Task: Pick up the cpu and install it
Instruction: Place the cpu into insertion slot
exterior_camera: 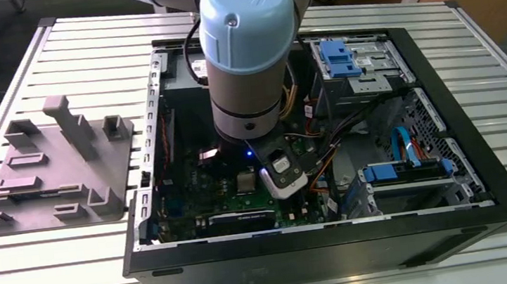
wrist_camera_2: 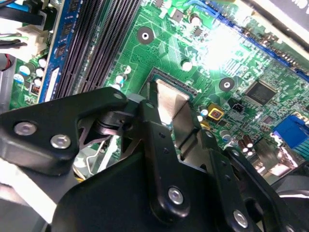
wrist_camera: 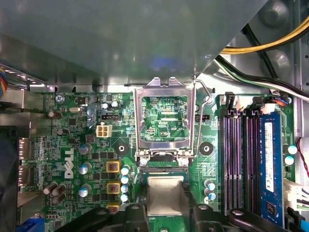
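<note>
End effector [wrist_camera: 166,209] tight around cpu [wrist_camera: 165,192]

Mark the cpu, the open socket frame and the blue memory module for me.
cpu [wrist_camera: 165,195]: first wrist view, middle of its silver top.
socket frame [wrist_camera: 138,123]: first wrist view, on one side rail.
blue memory module [wrist_camera: 271,164]: first wrist view, middle of its length.

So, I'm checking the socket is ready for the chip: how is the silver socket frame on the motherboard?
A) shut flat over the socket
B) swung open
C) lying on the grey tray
B: in the first wrist view the socket frame stands swung open, the green motherboard showing through its window, the cpu near its hinge.
</note>
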Controlling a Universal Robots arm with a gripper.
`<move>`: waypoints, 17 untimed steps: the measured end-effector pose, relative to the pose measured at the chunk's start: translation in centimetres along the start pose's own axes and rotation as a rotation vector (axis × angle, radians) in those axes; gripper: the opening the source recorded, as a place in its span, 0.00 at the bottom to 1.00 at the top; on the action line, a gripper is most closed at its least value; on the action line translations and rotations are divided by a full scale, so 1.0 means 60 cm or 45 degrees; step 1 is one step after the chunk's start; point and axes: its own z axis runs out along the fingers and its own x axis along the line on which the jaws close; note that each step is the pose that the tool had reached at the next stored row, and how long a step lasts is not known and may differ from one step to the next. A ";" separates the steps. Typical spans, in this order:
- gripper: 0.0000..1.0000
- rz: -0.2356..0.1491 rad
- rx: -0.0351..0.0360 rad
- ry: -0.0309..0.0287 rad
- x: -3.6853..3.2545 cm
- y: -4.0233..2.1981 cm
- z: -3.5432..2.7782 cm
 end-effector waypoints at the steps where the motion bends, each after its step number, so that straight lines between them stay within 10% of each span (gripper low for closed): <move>1: 0.38 0.000 0.0001 0.0000 0.000 0.000 0.000; 17: 0.38 0.000 -0.0004 0.0000 0.000 0.001 0.007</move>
